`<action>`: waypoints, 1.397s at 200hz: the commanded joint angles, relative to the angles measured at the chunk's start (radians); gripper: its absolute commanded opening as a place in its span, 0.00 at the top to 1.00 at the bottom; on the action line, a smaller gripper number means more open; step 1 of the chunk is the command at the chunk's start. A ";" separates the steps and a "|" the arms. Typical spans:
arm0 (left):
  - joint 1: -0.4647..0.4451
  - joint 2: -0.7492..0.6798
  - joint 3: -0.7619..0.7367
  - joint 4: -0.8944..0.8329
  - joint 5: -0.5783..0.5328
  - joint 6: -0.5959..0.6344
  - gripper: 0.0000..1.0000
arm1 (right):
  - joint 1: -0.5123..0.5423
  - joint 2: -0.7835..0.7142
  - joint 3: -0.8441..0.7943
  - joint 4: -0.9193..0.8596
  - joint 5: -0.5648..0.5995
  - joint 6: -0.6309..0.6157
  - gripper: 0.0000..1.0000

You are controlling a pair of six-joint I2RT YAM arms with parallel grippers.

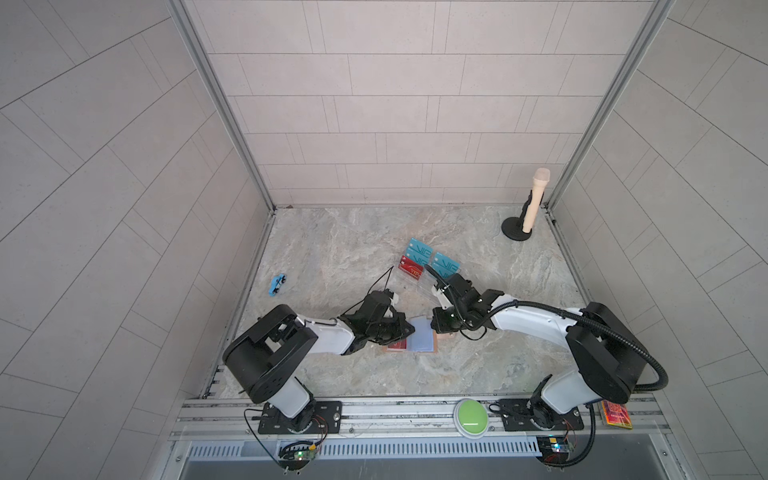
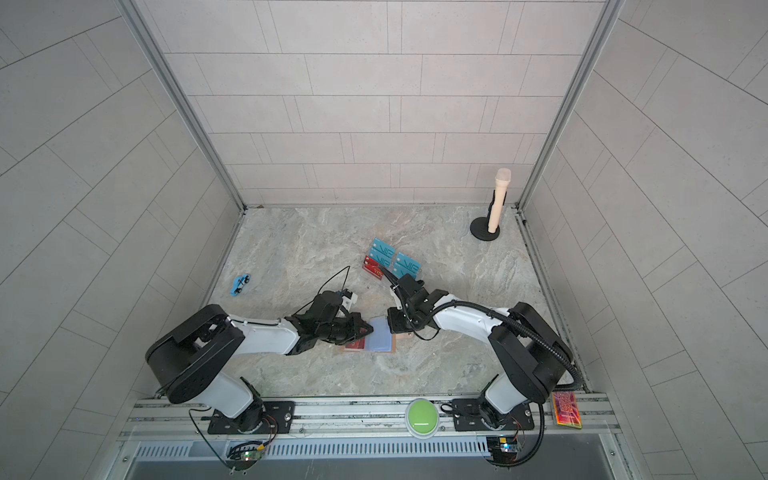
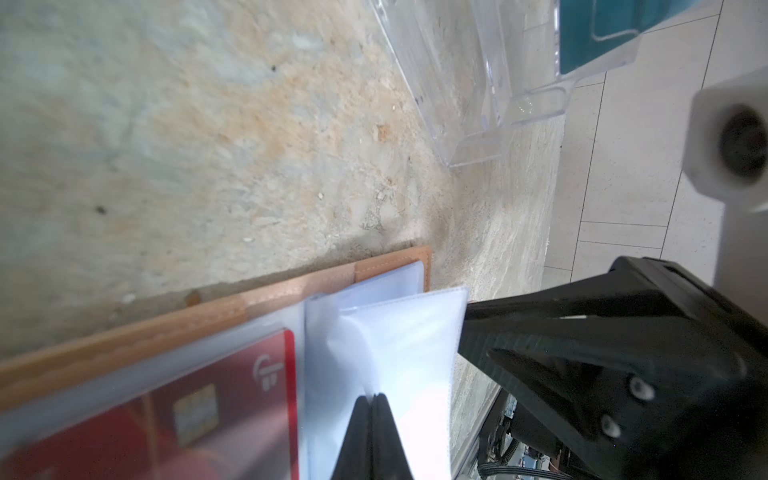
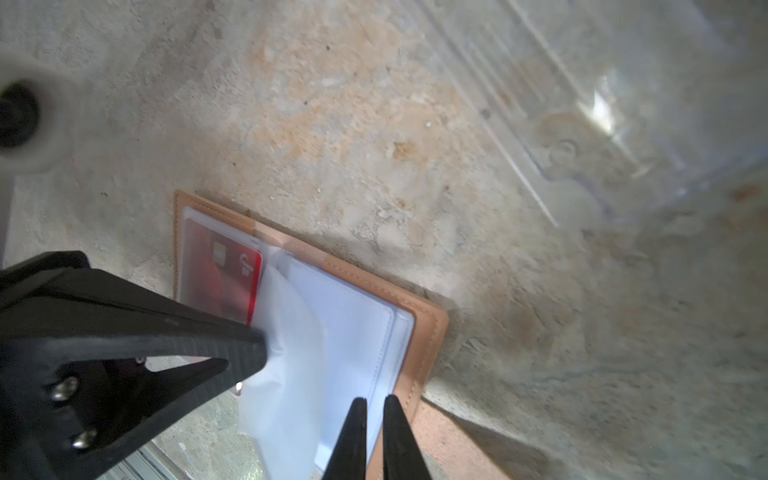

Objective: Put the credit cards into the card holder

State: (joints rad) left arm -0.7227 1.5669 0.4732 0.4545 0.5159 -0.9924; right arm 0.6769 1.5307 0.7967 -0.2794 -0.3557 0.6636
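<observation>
The whole marbled surface (image 1: 340,249) is seen from high overhead in both top views, looking steeply down toward the tiled back wall. Each wrist view is taken close above the open card holder (image 3: 124,345) (image 4: 428,328), along the jaws; this holder is shared by all four views.

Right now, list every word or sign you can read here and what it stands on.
"VIP", dark lettering: teal cards in the clear stand.
"VIP", gold: red card in that stand.
White logo mark, no letters: red card in the card holder.
Orange patterned slab: print too small to read.
</observation>
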 commanded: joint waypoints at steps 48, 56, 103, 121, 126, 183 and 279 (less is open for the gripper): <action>0.010 -0.050 -0.027 -0.004 0.011 0.033 0.99 | -0.001 0.027 -0.004 0.065 -0.095 0.019 0.87; 0.009 -0.050 -0.027 -0.004 0.014 0.033 0.99 | 0.005 0.032 0.004 0.059 -0.095 0.015 0.87; 0.009 -0.038 -0.031 0.019 0.024 0.028 0.99 | 0.034 0.062 0.013 0.103 -0.132 0.023 0.87; 0.010 -0.031 -0.036 0.021 0.026 0.023 0.98 | 0.039 0.065 0.008 0.122 -0.144 0.027 0.87; 0.010 -0.030 -0.039 0.022 0.026 0.022 0.98 | 0.041 0.065 0.008 0.126 -0.149 0.027 0.87; 0.009 -0.045 -0.035 0.006 0.029 0.019 0.74 | 0.047 0.087 0.009 0.164 -0.191 0.026 0.86; 0.022 -0.376 0.042 -0.543 -0.257 0.110 0.55 | 0.074 0.067 -0.040 0.272 -0.261 0.048 0.86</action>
State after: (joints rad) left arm -0.7128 1.2518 0.4904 0.1070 0.3748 -0.9314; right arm 0.7334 1.6150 0.7506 -0.0422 -0.5873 0.7017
